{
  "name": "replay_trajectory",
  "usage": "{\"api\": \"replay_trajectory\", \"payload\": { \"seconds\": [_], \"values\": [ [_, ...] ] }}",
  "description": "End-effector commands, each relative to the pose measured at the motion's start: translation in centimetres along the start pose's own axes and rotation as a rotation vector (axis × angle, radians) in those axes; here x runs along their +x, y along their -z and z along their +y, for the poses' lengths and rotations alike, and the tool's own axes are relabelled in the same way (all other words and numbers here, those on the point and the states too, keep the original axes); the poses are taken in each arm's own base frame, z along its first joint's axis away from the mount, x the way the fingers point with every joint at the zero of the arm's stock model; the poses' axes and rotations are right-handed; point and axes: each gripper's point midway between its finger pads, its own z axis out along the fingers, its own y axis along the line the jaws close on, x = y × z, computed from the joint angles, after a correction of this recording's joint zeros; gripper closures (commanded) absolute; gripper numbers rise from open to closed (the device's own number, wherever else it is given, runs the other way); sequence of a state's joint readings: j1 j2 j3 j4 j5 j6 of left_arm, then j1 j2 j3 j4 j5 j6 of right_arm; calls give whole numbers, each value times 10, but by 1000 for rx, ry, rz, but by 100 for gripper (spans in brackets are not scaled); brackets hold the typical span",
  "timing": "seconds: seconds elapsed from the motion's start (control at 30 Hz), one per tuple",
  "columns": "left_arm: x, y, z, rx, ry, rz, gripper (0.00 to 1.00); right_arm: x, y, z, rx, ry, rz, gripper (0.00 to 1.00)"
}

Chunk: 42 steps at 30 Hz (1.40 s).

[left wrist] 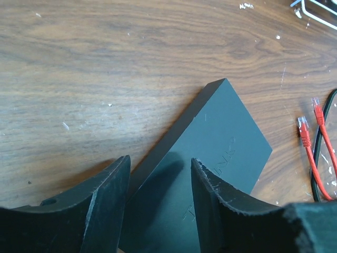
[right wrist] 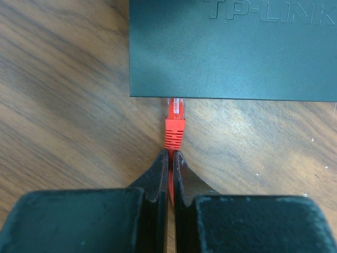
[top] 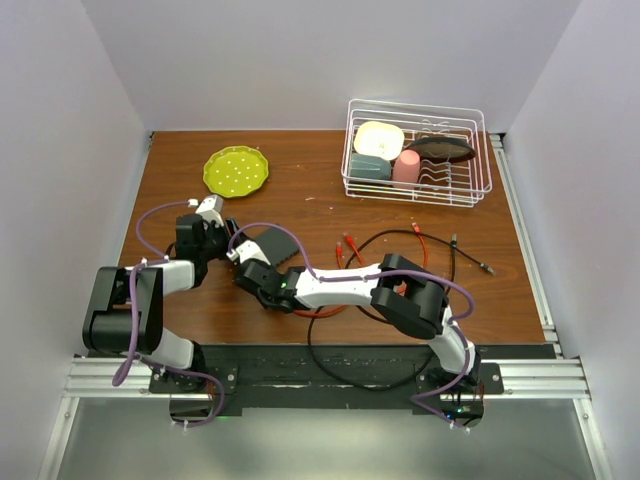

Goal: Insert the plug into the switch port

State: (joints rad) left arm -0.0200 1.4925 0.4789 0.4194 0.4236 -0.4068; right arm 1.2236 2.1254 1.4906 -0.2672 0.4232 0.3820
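Observation:
The flat matte-black switch box [top: 274, 243] lies on the wood table; it also shows in the left wrist view [left wrist: 216, 147] and the right wrist view [right wrist: 231, 52]. My right gripper [right wrist: 170, 154] is shut on the red cable just behind the red plug [right wrist: 174, 126]. The plug's clear tip meets the box's near edge; the port itself is hidden under that edge. My left gripper [left wrist: 160, 176] is open over the box's left end, one finger [left wrist: 108, 203] over the table beside it and one [left wrist: 218, 200] over its top. In the top view both grippers [top: 232, 252] [top: 250, 277] crowd the box.
A round yellow-green plate [top: 236, 170] sits at the back left. A white dish rack [top: 417, 150] with cups and dishes stands at the back right. Loose red cable ends [left wrist: 304, 128] and a black cable [top: 470, 255] lie right of the box.

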Motion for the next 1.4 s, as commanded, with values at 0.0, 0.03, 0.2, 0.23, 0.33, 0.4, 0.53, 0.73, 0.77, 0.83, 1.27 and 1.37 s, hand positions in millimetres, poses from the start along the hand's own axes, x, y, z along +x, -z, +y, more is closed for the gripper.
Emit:
{"api": "replay_trajectory", "payload": {
  "seconds": [0.0, 0.03, 0.2, 0.23, 0.33, 0.4, 0.53, 0.73, 0.77, 0.83, 1.27, 1.37],
  "values": [
    [20, 1, -22, 114, 33, 92, 48, -77, -4, 1, -25, -130, -219, 100],
    [21, 1, -22, 116, 32, 94, 49, -78, -4, 1, -24, -130, -221, 100],
    [27, -2, -21, 126, 44, 119, 50, -90, -3, -6, -18, -147, -243, 100],
    [29, -2, -21, 125, 48, 124, 50, -94, -4, -6, -19, -152, -250, 100],
    [33, -4, -21, 128, 65, 141, 51, -100, -5, -9, -14, -159, -263, 100],
    [36, -4, -20, 131, 70, 151, 52, -103, -7, -11, -13, -162, -269, 100],
    [37, -3, -21, 133, 74, 154, 53, -112, -8, -12, -12, -175, -289, 100],
    [39, -1, -23, 141, 74, 158, 56, -125, -10, -18, -8, -185, -317, 100],
    [40, -1, -23, 143, 76, 160, 56, -126, -10, -20, -6, -188, -318, 100],
    [41, -1, -23, 144, 75, 164, 59, -129, -12, -22, -6, -195, -321, 100],
    [-25, -14, -17, 45, 5, 24, 39, -109, -20, -24, -24, -209, -286, 100],
    [-51, -15, -20, 27, -18, -39, 35, -99, -23, -24, -23, -201, -266, 100]
  ]
}}
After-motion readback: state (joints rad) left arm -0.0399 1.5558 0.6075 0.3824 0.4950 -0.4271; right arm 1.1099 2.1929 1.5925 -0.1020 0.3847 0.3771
